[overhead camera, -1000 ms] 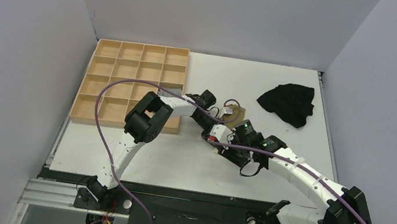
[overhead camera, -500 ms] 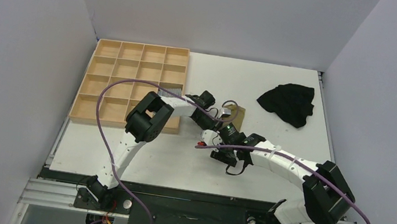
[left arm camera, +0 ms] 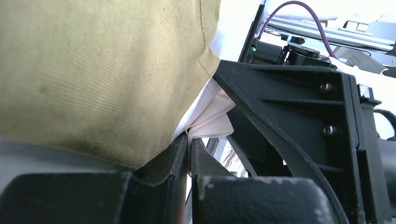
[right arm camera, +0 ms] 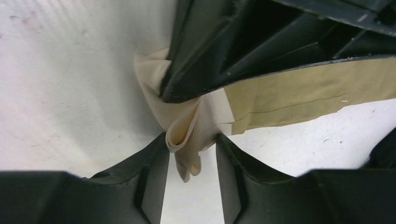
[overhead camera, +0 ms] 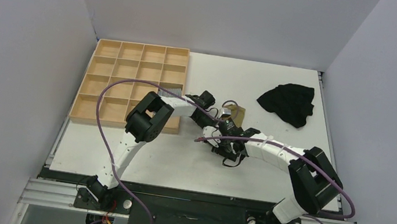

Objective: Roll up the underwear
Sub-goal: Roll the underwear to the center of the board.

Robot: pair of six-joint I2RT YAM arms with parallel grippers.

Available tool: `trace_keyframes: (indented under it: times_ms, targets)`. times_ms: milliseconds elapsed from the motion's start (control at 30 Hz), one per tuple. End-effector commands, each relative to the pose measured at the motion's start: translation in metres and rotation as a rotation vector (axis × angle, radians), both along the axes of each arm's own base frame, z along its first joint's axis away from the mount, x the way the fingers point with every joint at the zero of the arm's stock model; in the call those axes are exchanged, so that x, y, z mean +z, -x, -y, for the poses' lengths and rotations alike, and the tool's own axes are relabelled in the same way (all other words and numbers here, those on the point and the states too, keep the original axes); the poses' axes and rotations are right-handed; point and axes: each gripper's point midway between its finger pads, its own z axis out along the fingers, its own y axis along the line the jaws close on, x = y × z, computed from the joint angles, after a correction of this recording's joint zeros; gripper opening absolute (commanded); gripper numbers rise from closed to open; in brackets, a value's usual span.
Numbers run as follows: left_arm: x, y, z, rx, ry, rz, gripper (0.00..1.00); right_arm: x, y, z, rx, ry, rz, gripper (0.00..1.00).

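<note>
The olive-khaki underwear (overhead camera: 237, 113) lies mid-table, partly under both grippers. My left gripper (overhead camera: 221, 114) is shut on its edge. In the left wrist view the jaws (left arm camera: 190, 140) pinch the cream-white panel, with the olive cloth (left arm camera: 93, 70) bulging above them. My right gripper (overhead camera: 223, 126) has come up from the near side to the same end. In the right wrist view its fingers (right arm camera: 192, 154) stand apart on either side of a folded cream bunch (right arm camera: 184, 135). The olive part (right arm camera: 289, 98) runs off to the right under the left gripper's black finger (right arm camera: 201, 60).
A wooden compartment tray (overhead camera: 143, 44) sits at the back left, with a small striped cloth roll (overhead camera: 170, 90) in one compartment beside the left arm. A black garment (overhead camera: 286, 103) lies at the back right. The two grippers are almost touching.
The right arm has folded in and swung left, bringing its gripper up to the underwear's cream end by the left gripper. The left arm has not moved.
</note>
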Motion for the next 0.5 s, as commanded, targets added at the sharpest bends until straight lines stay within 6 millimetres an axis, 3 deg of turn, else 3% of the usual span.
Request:
trace_keyframes:
  times_ms: [0, 200, 300, 467]
  targets:
    - [-0.022, -0.004, -0.003, -0.003, -0.041, 0.044, 0.0, 0.004, -0.017, -0.005, -0.013, -0.047, -0.007, 0.33]
    - [-0.021, -0.005, -0.003, -0.009, -0.032, 0.05, 0.0, -0.001, -0.01, -0.007, -0.013, -0.08, -0.079, 0.17]
    - [-0.018, -0.008, -0.002, -0.007, -0.027, 0.06, 0.01, -0.002, -0.003, -0.009, -0.01, -0.094, -0.123, 0.03]
    - [-0.011, -0.017, -0.003, 0.008, -0.02, 0.094, 0.2, 0.003, 0.011, -0.009, -0.014, -0.133, -0.211, 0.0]
